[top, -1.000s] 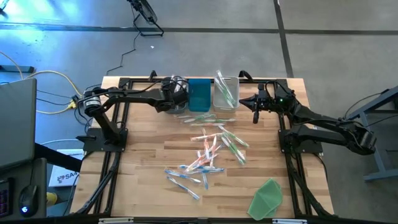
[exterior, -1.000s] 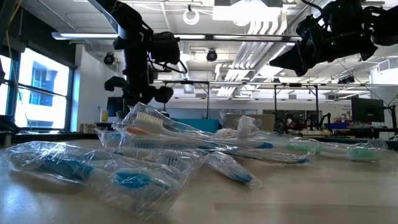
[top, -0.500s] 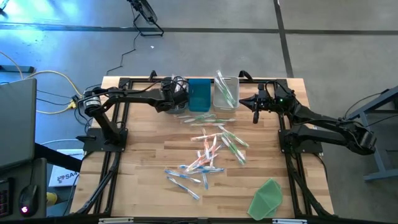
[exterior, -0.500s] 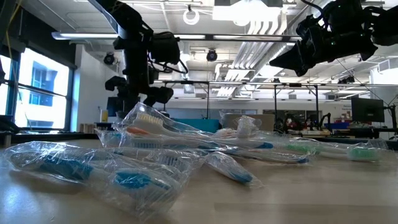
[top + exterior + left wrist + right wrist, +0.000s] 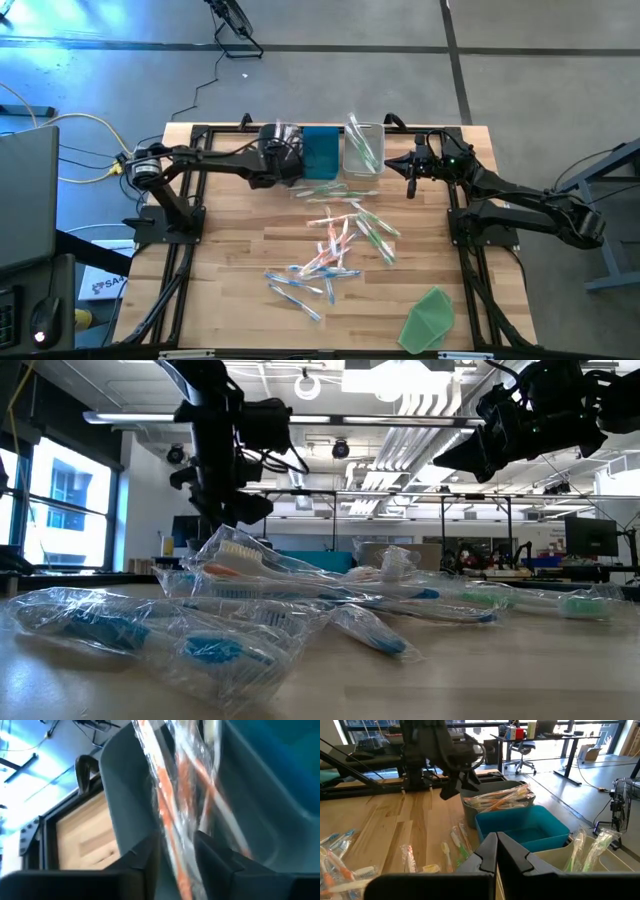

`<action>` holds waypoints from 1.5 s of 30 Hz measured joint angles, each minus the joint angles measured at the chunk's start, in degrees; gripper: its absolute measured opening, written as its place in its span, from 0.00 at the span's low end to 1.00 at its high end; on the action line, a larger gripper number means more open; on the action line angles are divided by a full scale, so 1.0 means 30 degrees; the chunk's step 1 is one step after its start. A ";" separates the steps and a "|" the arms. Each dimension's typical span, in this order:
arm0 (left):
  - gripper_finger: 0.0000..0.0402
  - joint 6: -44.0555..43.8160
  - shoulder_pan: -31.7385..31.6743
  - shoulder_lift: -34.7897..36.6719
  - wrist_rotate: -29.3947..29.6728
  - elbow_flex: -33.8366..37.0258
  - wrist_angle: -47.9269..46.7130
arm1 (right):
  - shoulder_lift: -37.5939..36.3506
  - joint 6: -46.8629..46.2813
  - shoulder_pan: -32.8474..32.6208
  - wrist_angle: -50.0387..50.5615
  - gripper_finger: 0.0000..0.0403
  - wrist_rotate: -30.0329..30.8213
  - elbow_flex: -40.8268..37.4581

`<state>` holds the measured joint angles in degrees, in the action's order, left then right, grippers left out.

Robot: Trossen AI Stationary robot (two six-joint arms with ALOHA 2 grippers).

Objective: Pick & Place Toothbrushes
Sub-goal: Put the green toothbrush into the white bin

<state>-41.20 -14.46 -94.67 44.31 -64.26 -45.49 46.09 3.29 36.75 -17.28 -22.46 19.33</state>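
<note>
Wrapped toothbrushes (image 5: 335, 245) in orange, blue and green lie scattered on the wooden table. Three bins stand in a row at the far edge. The grey bin (image 5: 470, 814) holds orange toothbrushes (image 5: 501, 796), the blue bin (image 5: 487, 829) is next to it, and the clear bin (image 5: 364, 152) holds green ones. My left gripper (image 5: 459, 785) hangs open just above the grey bin's near-left rim. In the left wrist view the orange toothbrushes (image 5: 172, 795) show beyond the gap between its fingers (image 5: 176, 856). My right gripper (image 5: 496, 851) is shut and waits raised at the far right (image 5: 410, 186).
A green flat sheet (image 5: 430, 316) lies at the table's near right corner. Black frame rails (image 5: 190, 215) run along the table's left and right sides. Bare wood shows at the near left.
My left gripper has shifted slightly over the grey bin, risen a little and rolled about its own axis. The toothbrushes on the table have not moved.
</note>
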 joint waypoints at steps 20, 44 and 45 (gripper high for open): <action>0.00 -0.1220 0.2081 0.4758 0.1358 0.2699 -0.1059 | -0.0007 -0.0219 0.0004 0.0273 0.01 0.0000 0.0000; 0.00 0.9924 0.4953 0.7489 -1.1288 0.9745 2.0828 | -0.0005 -0.1779 0.0000 0.0430 0.01 -0.0017 0.0000; 0.00 0.9856 0.5054 0.7489 -1.1437 0.9745 2.0826 | -0.0007 -0.2200 0.0007 0.0487 0.01 -0.0031 0.0000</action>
<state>-11.63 0.70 -72.20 10.00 -35.03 16.99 46.06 -3.31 36.77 -15.82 -22.55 19.33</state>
